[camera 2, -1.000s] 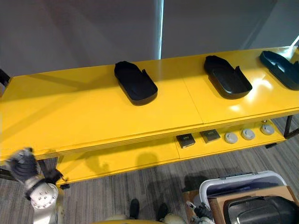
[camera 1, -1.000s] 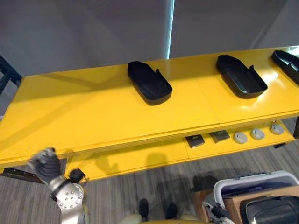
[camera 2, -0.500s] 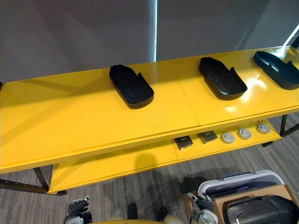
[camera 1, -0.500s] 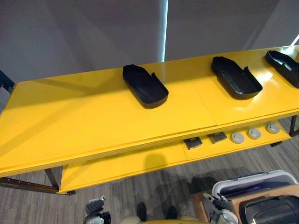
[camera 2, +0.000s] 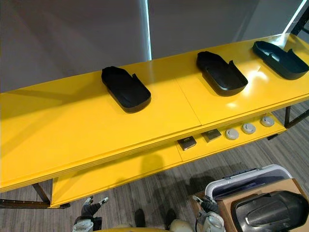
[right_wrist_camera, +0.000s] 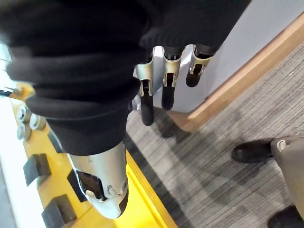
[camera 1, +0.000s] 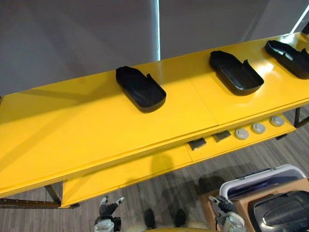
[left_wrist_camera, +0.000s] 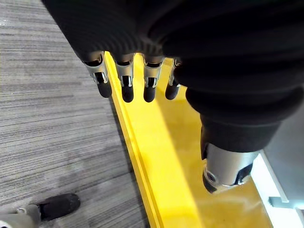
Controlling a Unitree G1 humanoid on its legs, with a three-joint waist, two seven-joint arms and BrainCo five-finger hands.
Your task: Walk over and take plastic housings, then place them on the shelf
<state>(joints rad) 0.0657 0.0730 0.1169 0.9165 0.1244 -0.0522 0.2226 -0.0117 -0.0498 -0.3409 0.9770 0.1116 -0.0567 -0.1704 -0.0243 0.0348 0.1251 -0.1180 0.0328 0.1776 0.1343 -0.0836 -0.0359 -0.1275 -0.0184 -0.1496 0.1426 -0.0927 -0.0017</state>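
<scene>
Three black plastic housings are seen lying open side up on the top board of a long yellow shelf (camera 1: pixel 72 125), well apart from one another. The left housing (camera 1: pixel 140 88) is set near the middle of the board. The middle housing (camera 1: pixel 236 72) is placed further right, and the right housing (camera 1: pixel 287 52) is cut off by the edge of the view at the far right end. All three are turned at a similar slant.

On the lower board (camera 1: pixel 125 169), two small dark blocks (camera 1: pixel 197 143) are laid side by side. A row of three grey discs (camera 1: pixel 258 128) is lined up to their right.

The left hand (camera 1: pixel 107 211) is held low over the grey floor (camera 1: pixel 164 186), near the front edge of the lower board. Its fingers (left_wrist_camera: pixel 124 83) are seen straight and loosely spread, with nothing held. The right hand (camera 1: pixel 220 204) is held low on the right, beside a white-rimmed bin (camera 1: pixel 260 176). Its fingers (right_wrist_camera: pixel 167 80) are likewise hung out straight, and nothing is grasped.

A brown box (camera 1: pixel 299 186) is seen at the bin, and a glossy black plastic shell (camera 1: pixel 282 212) is lying at the near right corner, just beside the right hand but not touched by it.
</scene>
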